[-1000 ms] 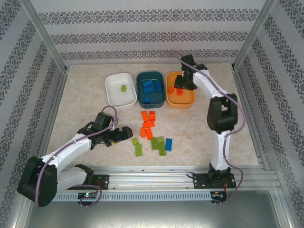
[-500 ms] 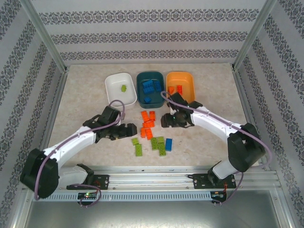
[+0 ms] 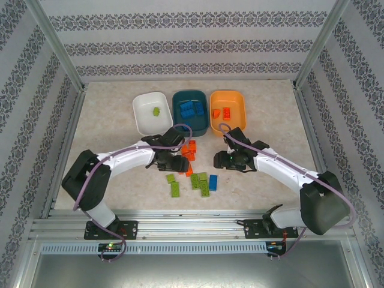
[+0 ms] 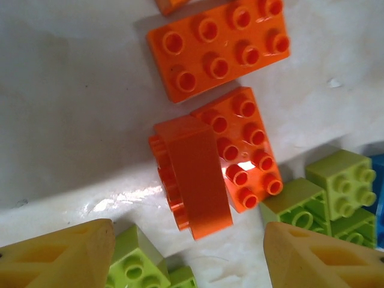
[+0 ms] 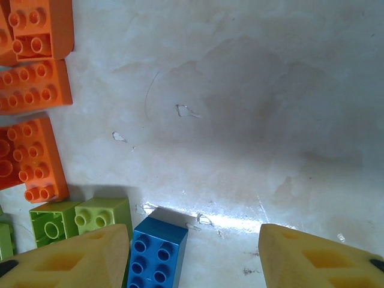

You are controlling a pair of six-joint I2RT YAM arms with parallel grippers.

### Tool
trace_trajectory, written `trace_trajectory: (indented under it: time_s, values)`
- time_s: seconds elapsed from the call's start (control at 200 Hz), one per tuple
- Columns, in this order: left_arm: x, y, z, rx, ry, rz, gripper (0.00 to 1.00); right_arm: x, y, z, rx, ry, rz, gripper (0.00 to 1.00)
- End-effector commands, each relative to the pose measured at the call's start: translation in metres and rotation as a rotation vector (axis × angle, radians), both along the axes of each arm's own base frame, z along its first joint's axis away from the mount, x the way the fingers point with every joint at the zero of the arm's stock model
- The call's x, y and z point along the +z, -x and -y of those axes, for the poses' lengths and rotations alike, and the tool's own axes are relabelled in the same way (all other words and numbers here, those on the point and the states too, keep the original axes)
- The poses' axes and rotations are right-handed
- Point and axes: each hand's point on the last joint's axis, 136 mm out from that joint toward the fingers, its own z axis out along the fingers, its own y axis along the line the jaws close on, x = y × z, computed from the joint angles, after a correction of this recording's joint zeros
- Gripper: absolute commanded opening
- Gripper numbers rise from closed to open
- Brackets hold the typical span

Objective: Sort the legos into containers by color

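You're well short of halfway by my reckoning. Take the dark teal bowl (image 3: pixel 191 93) as your marker: it holds several blue legos (image 3: pixel 192 109). The white bowl (image 3: pixel 147 120) touching its left side has one green brick (image 3: pixel 156 111), and the orange bowl (image 3: pixel 235 120) just to its right has two orange bricks (image 3: pixel 222 112). Left to sort, all on the table on the arms' side of the teal bowl, are an orange cluster (image 3: pixel 189 150) just in front of it, then several green bricks (image 3: pixel 195 182) and a lone blue brick (image 3: pixel 213 182) nearer the arms. Your left gripper (image 4: pixel 189 233) hangs over that orange cluster, fingers spread and holding nothing, straddling an orange brick tipped on its side (image 4: pixel 195 174). Your right gripper (image 5: pixel 192 237) hovers over bare table just beyond the blue brick, fingers apart and empty.
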Motion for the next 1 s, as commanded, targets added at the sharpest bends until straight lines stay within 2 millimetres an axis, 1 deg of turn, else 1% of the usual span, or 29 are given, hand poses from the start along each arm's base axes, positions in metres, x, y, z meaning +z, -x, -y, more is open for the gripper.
trace_trajectory:
  time_s: [0.0, 0.05, 0.235, 0.345, 0.43, 0.62, 0.679, 0.754, 0.834, 0.914, 0.994]
  values:
    - [-0.008, 0.004, -0.006, -0.031, -0.079, -0.022, 0.63, 0.005, 0.000, 0.001, -0.010, -0.030, 0.013, 0.59]
    - [-0.011, 0.003, -0.005, -0.032, -0.081, -0.030, 0.62, 0.006, 0.000, 0.003, -0.013, -0.030, 0.014, 0.59]
    - [-0.020, -0.001, 0.000, -0.035, -0.087, -0.044, 0.60, 0.002, 0.000, 0.006, -0.023, -0.041, 0.009, 0.58]
    - [-0.024, -0.004, 0.003, -0.042, -0.095, -0.051, 0.55, 0.000, 0.000, 0.005, -0.026, -0.047, 0.006, 0.58]
    - [-0.027, -0.007, 0.004, -0.050, -0.104, -0.056, 0.54, -0.002, 0.001, 0.004, -0.026, -0.052, 0.002, 0.58]
    - [-0.030, -0.011, 0.005, -0.054, -0.118, -0.059, 0.39, -0.005, 0.002, 0.004, -0.027, -0.054, -0.004, 0.58]
    - [-0.029, -0.011, 0.006, -0.053, -0.117, -0.059, 0.33, -0.005, 0.002, 0.004, -0.027, -0.055, -0.004, 0.58]
    - [-0.028, -0.009, 0.005, -0.053, -0.118, -0.060, 0.21, -0.004, 0.002, 0.005, -0.027, -0.054, 0.000, 0.58]
    - [-0.023, -0.009, 0.004, -0.051, -0.111, -0.051, 0.11, -0.003, 0.002, 0.005, -0.029, -0.054, 0.003, 0.58]
    - [-0.015, -0.008, 0.002, -0.048, -0.106, -0.038, 0.10, -0.001, 0.002, 0.006, -0.032, -0.055, 0.006, 0.58]
    - [-0.003, -0.008, 0.001, -0.048, -0.100, -0.020, 0.10, 0.002, 0.001, 0.010, -0.040, -0.051, 0.017, 0.58]
